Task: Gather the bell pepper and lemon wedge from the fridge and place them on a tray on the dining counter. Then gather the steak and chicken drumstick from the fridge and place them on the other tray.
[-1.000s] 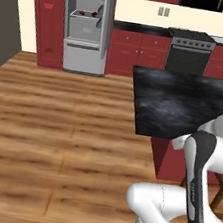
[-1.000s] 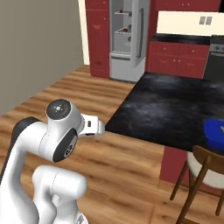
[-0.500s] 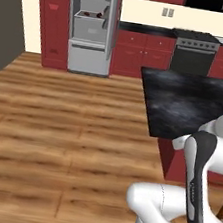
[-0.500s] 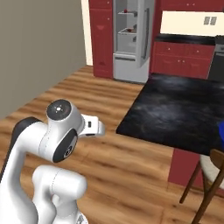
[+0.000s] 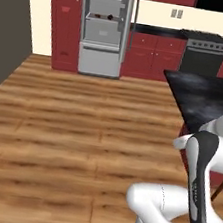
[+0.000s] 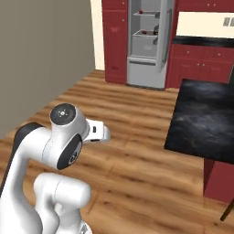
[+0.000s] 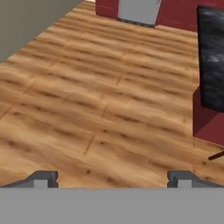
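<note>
The fridge [image 5: 103, 26] [image 6: 148, 41] stands open against the far wall, its shelves lit. Small dark red items [image 5: 110, 17] [image 6: 146, 32] lie on its shelves, too small to tell which foods they are. The bell pepper, lemon wedge, steak and chicken drumstick cannot be made out, and the trays are out of view. The black-topped dining counter [image 5: 202, 94] [image 6: 205, 119] [image 7: 212, 57] is at the right. My gripper [image 7: 113, 178] is open with nothing between its fingertips [image 7: 41, 177], looking down over bare wooden floor, far from the fridge.
Red cabinets [image 5: 152, 56] and a dark stove [image 5: 203, 51] line the back wall right of the fridge. A grey wall [image 6: 41, 55] runs along the left. Wide wooden floor [image 5: 82, 114] lies between me and the fridge. A dark chair leg [image 6: 227, 212] shows under the counter.
The base has moved, so the whole scene has slid rightward in both base views. The counter's right part with a blue thing on it has left the right base view. The gripper stays open.
</note>
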